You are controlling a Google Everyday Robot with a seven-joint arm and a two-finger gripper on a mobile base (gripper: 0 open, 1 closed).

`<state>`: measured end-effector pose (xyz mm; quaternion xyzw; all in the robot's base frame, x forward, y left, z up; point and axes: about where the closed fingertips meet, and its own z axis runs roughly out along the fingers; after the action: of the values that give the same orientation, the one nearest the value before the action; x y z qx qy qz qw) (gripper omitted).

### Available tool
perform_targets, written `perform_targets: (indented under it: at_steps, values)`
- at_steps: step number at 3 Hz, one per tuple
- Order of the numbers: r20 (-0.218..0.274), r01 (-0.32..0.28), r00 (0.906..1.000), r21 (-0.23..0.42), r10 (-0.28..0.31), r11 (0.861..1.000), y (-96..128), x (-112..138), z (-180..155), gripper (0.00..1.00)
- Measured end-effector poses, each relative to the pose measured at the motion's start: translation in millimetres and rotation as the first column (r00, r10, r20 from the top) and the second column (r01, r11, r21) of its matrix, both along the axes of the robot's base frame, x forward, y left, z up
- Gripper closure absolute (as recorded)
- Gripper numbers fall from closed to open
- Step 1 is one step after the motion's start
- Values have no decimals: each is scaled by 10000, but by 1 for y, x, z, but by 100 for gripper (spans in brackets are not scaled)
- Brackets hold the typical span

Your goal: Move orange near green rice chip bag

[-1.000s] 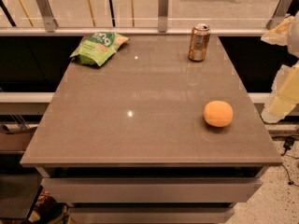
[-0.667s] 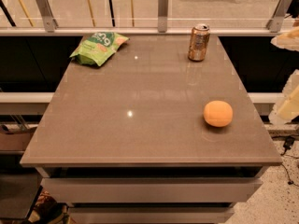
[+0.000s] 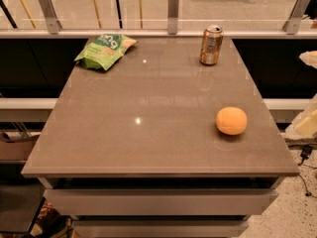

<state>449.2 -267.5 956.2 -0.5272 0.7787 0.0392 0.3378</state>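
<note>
The green rice chip bag (image 3: 105, 49) lies flat at the far left corner of the bench (image 3: 148, 133). It is crinkled, with its white lettering facing up and an orange-pink patch at its far right corner. The grey top around it is glossy and shows a couple of small light spots.

Further right, near the far edge, a bronze-gold drink can (image 3: 211, 45) stands upright, well apart from the bag. A faint reflection of it runs toward me on the surface. Behind the far edge is a rail with metal posts (image 3: 173, 11) and glass.

The orange (image 3: 231, 120) sits on the right side of the bench, nearer to me than the can and close to the right edge. It rests on the top with nothing touching it. It is well apart from the bag, with most of the bench's width and depth lying between them.

My pincer (image 3: 307, 124) shows only as pale pieces at the right border of the camera view. It is off the bench, beyond the right edge, just to the right of the orange and apart from it. It is wide open, and it holds nothing that I can see.
</note>
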Motion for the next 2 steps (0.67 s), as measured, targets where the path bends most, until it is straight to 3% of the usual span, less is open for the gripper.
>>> perform_targets:
  at_steps: [1, 2]
  values:
    - [88, 558, 9984, 412, -562, 9976, -3, 6, -21, 0]
    - [-150, 715, 9974, 703, -706, 9950, 3, 13, -47, 0]
